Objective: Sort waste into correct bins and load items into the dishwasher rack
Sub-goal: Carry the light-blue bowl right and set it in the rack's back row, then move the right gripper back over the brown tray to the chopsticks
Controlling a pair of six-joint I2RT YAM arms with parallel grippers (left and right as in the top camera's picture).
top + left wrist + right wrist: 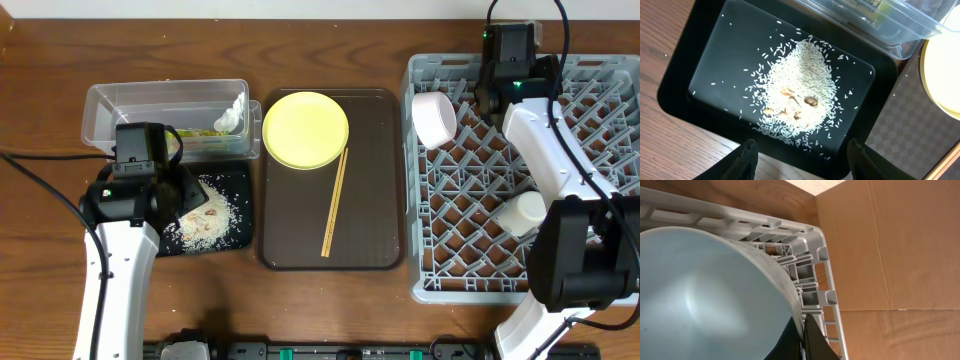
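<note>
1. Left of the brown tray (380, 200), by its far-left corner, sits the clear tub (110, 105). The crumpled tissue (232, 115) and the yellow-green wrapper (200, 132) lie inside it, at the end nearest the brown tray.
2. The black tray (240, 240) lies just beside the brown tray's left edge, on the near side of the tub. The rice scraps (800, 95) are heaped in its middle, with a few brownish bits among them.
3. The left gripper (802, 160) hangs over the black tray's near rim, its fingers spread wide with nothing between them.
4. On the brown tray, the yellow plate (305, 128) fills the far-left corner. The chopsticks (335, 200) lie close together, running from the plate's edge towards the tray's near side.
5. The dishwasher rack (600, 90) stands just right of the brown tray.
6. A white cup lies in the rack corner closest to the brown tray's far-right corner.
7. The right gripper (804, 340) is clenched on the light blue bowl's rim, by the rack's far side.
8. Another cup (522, 212) rests in the rack farther right, beside the right arm.
</note>
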